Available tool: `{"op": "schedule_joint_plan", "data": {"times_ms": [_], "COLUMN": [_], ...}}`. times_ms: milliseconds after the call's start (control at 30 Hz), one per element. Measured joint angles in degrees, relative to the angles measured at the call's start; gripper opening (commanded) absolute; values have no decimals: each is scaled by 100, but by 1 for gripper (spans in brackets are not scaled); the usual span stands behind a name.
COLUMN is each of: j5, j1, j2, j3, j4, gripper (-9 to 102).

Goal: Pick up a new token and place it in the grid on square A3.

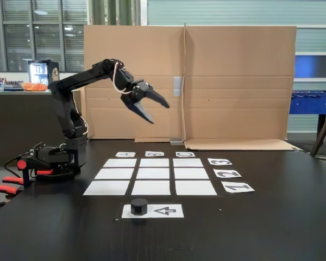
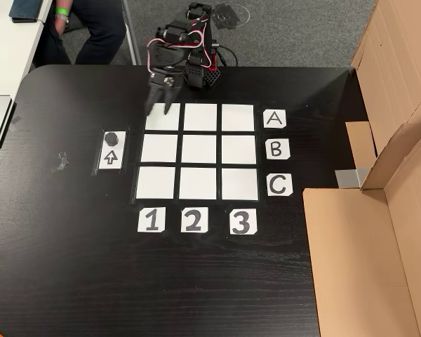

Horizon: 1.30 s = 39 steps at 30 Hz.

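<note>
Upright, token (image 1: 139, 206) on arrow sheet (image 1: 164, 211).

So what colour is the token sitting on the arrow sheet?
Black. The token shows best in the fixed view, dark against the white arrow sheet.

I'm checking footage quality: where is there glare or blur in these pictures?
In the fixed view, soft glare sheens the dark table, and the end effector is sharp. In the other view, lighting is even, and the token and grid are crisp.
</note>
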Motion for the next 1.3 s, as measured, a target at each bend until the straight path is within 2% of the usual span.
{"op": "schedule_joint_plan", "data": {"times_ms": [700,1300], "j5": [0,-501], "j1": [1960,2522], "j2": [-2118,-4702], "j3": [-132,-2109], "j4": [-176,-483], "gripper": [34,34]}}
